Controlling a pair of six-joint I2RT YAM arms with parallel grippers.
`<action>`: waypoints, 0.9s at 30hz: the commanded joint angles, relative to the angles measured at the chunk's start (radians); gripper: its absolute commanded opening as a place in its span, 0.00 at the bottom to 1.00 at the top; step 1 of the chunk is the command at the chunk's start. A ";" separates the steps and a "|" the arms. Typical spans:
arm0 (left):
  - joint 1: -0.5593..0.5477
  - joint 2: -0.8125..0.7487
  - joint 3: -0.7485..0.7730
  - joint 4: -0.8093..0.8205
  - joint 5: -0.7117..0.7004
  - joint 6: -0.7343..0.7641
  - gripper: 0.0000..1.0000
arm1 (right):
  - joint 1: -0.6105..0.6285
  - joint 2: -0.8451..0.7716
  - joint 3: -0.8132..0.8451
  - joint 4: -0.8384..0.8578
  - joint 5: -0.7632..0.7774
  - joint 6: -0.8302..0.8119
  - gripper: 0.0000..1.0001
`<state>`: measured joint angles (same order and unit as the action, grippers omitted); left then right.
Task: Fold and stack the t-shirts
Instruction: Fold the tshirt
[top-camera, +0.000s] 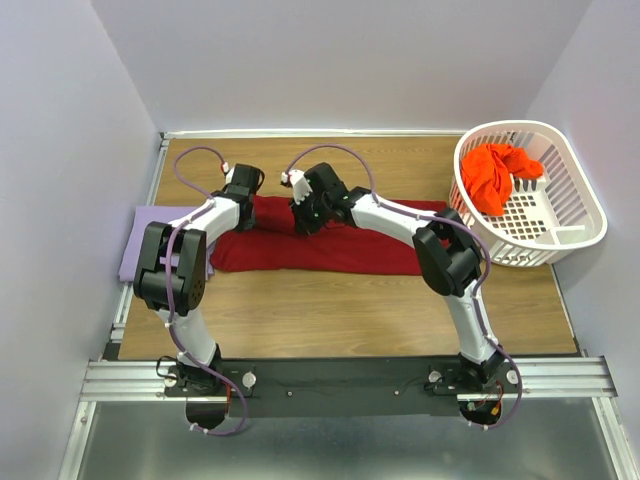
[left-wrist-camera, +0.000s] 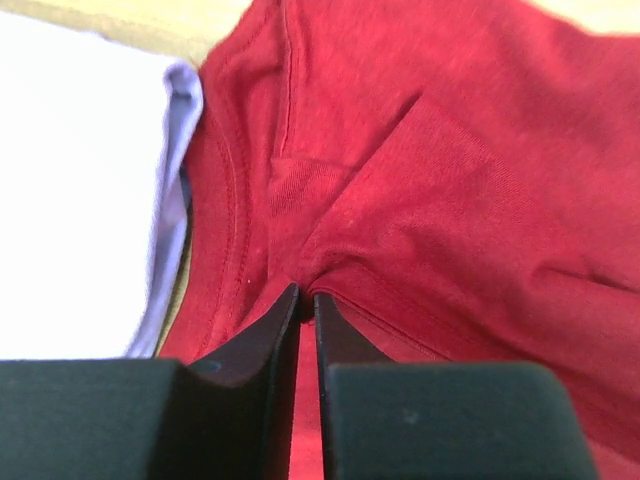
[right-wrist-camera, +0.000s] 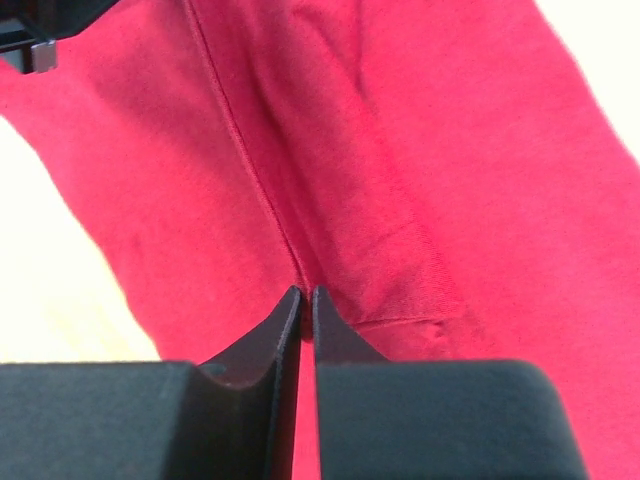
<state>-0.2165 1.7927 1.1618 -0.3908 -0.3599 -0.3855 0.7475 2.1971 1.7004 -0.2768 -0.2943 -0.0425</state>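
The dark red t-shirt (top-camera: 330, 250) lies spread across the middle of the table as a long folded band. My left gripper (top-camera: 245, 205) is shut on the shirt's left part, pinching cloth near a hem (left-wrist-camera: 306, 292). My right gripper (top-camera: 305, 218) is shut on the shirt a little to the right, pinching a fold along a seam (right-wrist-camera: 305, 292). The lavender t-shirt (top-camera: 145, 240) lies flat at the table's left edge, partly under my left arm; its edge shows in the left wrist view (left-wrist-camera: 175, 200). The orange-red t-shirt (top-camera: 495, 175) is bunched in the basket.
The white lattice laundry basket (top-camera: 560, 215) stands at the back right of the table. Walls close in the table at the back and on both sides. Bare wood shows in front of the red shirt (top-camera: 340, 310).
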 joint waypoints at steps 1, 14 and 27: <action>-0.012 -0.029 -0.034 0.004 -0.051 0.014 0.20 | 0.012 -0.008 -0.015 -0.045 -0.074 0.003 0.16; -0.015 -0.202 -0.077 -0.022 -0.027 -0.007 0.55 | 0.010 -0.088 -0.048 -0.071 -0.074 0.007 0.45; -0.009 -0.107 -0.015 0.087 0.134 -0.098 0.33 | -0.036 0.016 0.084 -0.029 -0.104 0.153 0.31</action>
<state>-0.2287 1.5803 1.1084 -0.3443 -0.3138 -0.4477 0.7311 2.1586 1.7271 -0.3363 -0.3687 0.0376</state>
